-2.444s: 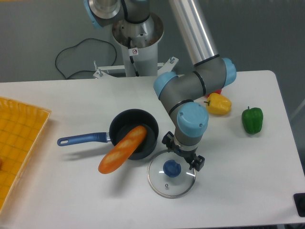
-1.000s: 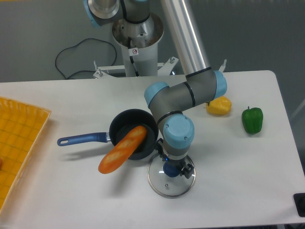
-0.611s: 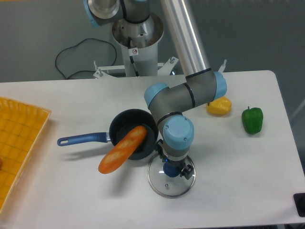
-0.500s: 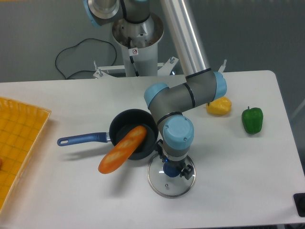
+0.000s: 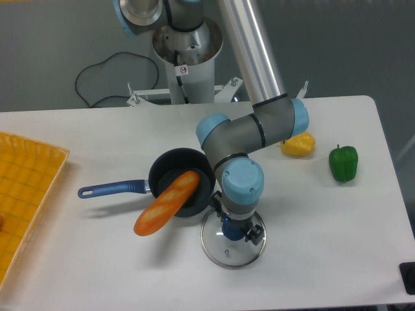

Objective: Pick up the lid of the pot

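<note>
The pincer [image 5: 237, 218] is being held open around the knob [image 5: 232, 230] of the lid [image 5: 224, 254], which is being supported by the counter [image 5: 318, 265] beside the pan [image 5: 167, 172]. Compared with earlier, the knob is being more closely overhung, so a grip is apparently being readied.

The lid [image 5: 237, 257] is clear with a silvery rim and a dark blue knob [image 5: 231, 229], and the gripper [image 5: 237, 217] is dark grey and black. Black colours the pan [image 5: 163, 166], blue its handle [image 5: 113, 188], and the orange-brown bread [image 5: 154, 217] bears paler slashes. The pepper [image 5: 343, 164] is deep green, the crate [image 5: 31, 194] bright yellow, the table [image 5: 318, 259] greyish white, the arm [image 5: 241, 173] grey with pale blue caps [image 5: 301, 115]
</note>
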